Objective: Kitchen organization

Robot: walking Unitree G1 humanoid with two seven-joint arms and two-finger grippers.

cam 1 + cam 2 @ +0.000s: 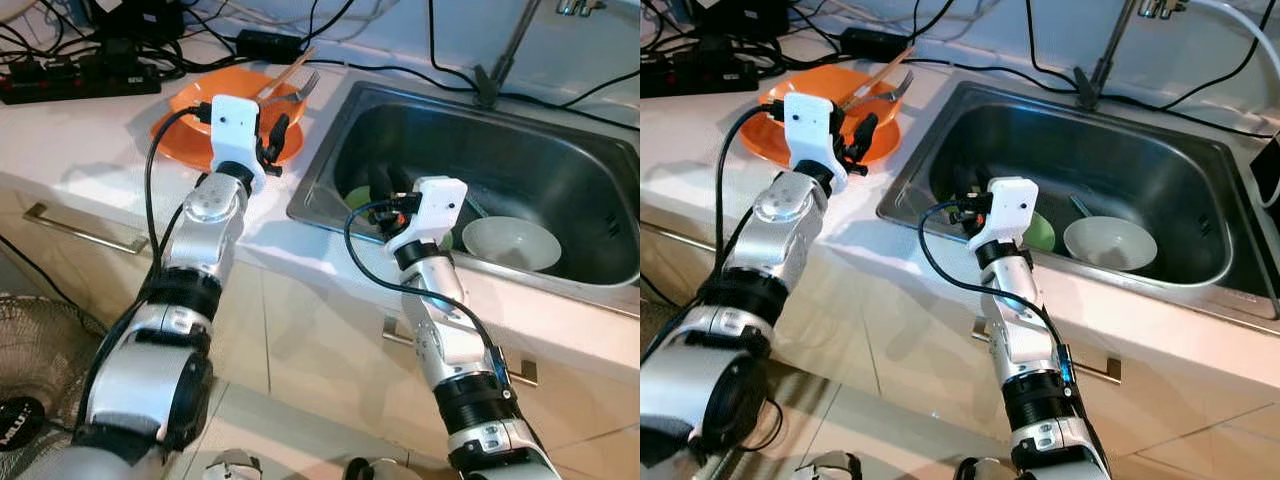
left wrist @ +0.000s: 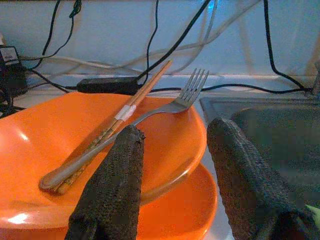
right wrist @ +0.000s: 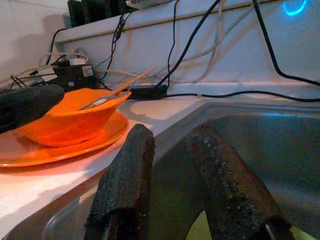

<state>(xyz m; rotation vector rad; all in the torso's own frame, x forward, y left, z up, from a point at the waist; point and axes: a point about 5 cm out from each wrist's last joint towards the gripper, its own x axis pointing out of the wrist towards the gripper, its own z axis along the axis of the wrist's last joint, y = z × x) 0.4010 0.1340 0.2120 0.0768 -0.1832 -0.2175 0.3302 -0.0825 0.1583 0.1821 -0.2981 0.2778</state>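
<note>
**Both grippers empty at the sink's edge**

No brand or label can be read here; the white band around the chopsticks carries no writing that can be made out.

Taking the steel sink as the landmark: on the white counter just to its left sits an orange plate, and on the plate an orange bowl. In the bowl lie a metal fork and the pair of wooden chopsticks, side by side, their upper ends sticking out over the bowl's rim nearest the sink. Inside the sink, a white bowl rests on the bottom toward the front wall, with nothing visible in it. Beside it, on the side nearer the plate, lies a green item, partly hidden by the right wrist; what it is cannot be told.

The left gripper hovers at the orange bowl's sink-side rim, its fingers spread apart and holding nothing. The right gripper hangs over the sink's front left corner, above the green item, fingers narrowly parted and empty.

Behind the counter, black cables run along the wall, and a black power strip lies left of the plate.
</note>
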